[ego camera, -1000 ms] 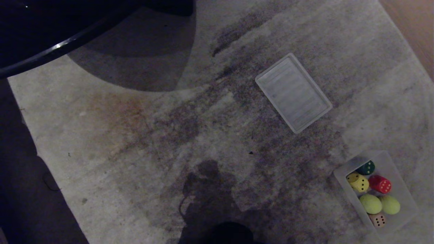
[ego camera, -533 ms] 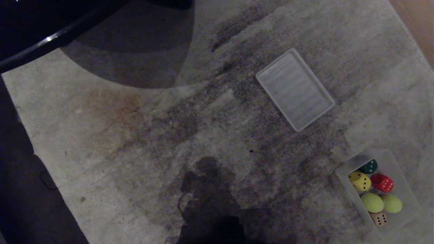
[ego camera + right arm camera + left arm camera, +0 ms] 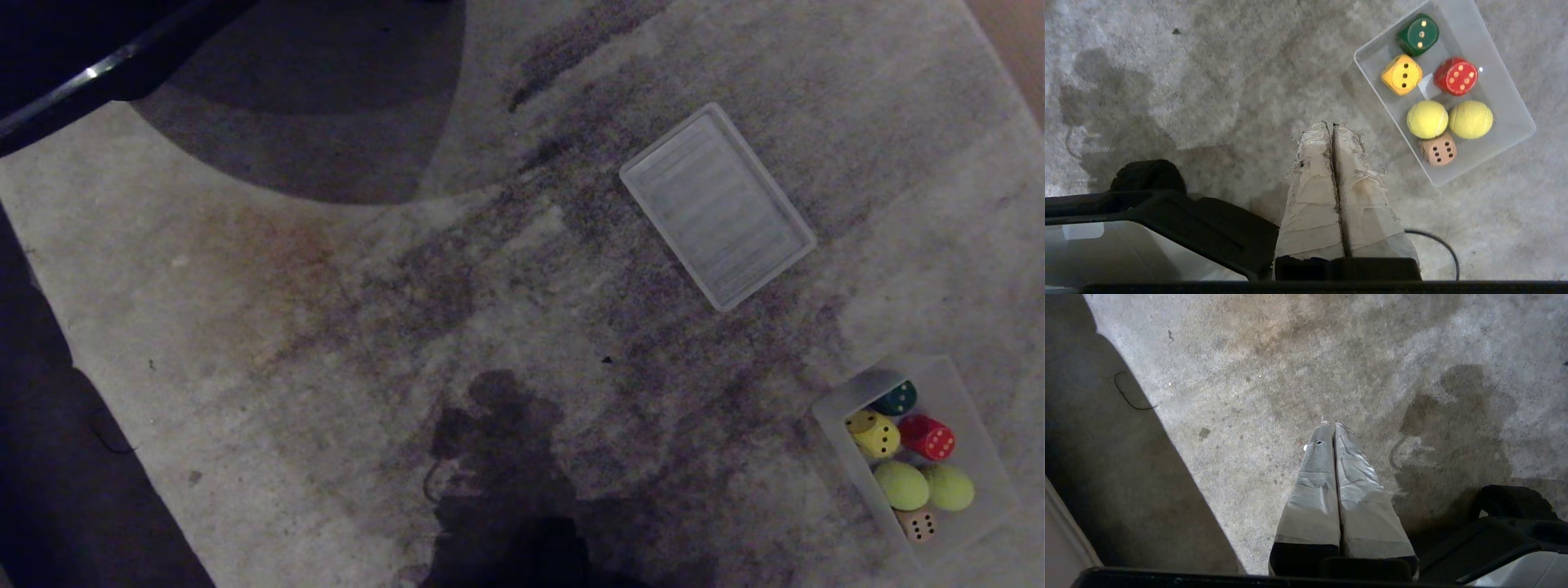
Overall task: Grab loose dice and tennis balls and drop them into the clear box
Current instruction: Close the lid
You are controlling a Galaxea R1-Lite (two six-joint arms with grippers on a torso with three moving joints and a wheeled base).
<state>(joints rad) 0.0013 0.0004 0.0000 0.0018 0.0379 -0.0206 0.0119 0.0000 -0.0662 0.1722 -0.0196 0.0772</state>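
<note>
Head view looks down on a pale, dark-smudged carpet point(image 3: 343, 343). At about four o'clock sits the clear, low-walled rectangular plastic box point(image 3: 984, 457), and all the loose pieces lie inside it. At the box's twelve o'clock end is the dark green die with pale pips point(image 3: 896, 398); just below it are the yellow die with black pips point(image 3: 875, 435) at nine o'clock and the red die with pale pips point(image 3: 928, 437) at three o'clock. Next come the two fuzzy yellow-green tennis balls, one point(image 3: 901, 485) touching the other point(image 3: 950, 487). The tan die with dark pips point(image 3: 917, 524) lies at the six o'clock end, against the first ball. At about one o'clock from the picture's centre, well apart from the box, a flat ribbed clear rectangular panel point(image 3: 717, 206) lies on the carpet.

Neither arm appears in the head view. In the left wrist view, the left gripper point(image 3: 1332, 425) hangs over bare carpet with its taped fingers pressed together, holding nothing. In the right wrist view, the right gripper point(image 3: 1331, 123) is likewise closed and empty over the carpet, near the box but not touching it.
</note>
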